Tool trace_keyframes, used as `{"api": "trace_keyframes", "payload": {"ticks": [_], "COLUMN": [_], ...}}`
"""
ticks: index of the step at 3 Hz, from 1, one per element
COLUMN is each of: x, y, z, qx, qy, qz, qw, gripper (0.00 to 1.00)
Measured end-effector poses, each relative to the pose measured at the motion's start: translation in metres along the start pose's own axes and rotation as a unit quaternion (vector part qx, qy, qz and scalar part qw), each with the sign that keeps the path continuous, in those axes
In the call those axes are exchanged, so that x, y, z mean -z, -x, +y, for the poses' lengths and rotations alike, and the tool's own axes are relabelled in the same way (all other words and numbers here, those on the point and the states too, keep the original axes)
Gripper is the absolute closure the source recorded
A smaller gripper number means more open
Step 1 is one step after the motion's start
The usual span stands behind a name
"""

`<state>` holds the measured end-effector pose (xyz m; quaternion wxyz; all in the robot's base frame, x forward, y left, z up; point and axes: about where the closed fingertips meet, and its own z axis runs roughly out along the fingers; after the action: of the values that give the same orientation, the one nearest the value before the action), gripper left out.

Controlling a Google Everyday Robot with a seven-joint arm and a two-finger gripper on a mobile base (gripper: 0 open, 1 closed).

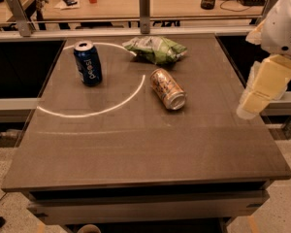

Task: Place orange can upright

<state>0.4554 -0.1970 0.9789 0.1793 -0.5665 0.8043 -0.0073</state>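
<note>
Dark grey-brown rectangular tabletop [136, 144] marked with a thin white arc [87, 114]; a pale wooden desk [184, 4] stands beyond a metal rail. Orange can [168, 88]: a copper-orange aluminium drink can with pale cream label patches, lying on its side on the tabletop, its silver end turned toward the near right and its far end just beside the arc's tip. Its contents cannot be told. Blue Pepsi can [88, 63]: upright, left of the orange can and a little farther back, well apart from it, inside the arc. Crumpled green snack bag [156, 49]: just behind the orange can, not touching it. Gripper [254, 98]: pale yellow, hanging from the white arm [283, 25] to the right of the orange can and well apart from it, over the tabletop's right edge. Whether it is apart or together cannot be told.
</note>
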Motion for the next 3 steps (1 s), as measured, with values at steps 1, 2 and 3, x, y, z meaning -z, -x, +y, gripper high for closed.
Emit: {"api": "trace_keyframes", "payload": {"ticks": [1, 2, 3], "x": [-0.010, -0.028, -0.049], "y": [0.020, 0.039, 0.051], "z": [-0.012, -0.023, -0.036], "qx": [-0.061, -0.123, -0.177], "qy": [0.011, 0.031, 0.042], "qz": [-0.001, 0.006, 0.007], "qw": [0.9981, 0.9919, 0.9833], "gripper": [0.00, 0.00, 0.00]}}
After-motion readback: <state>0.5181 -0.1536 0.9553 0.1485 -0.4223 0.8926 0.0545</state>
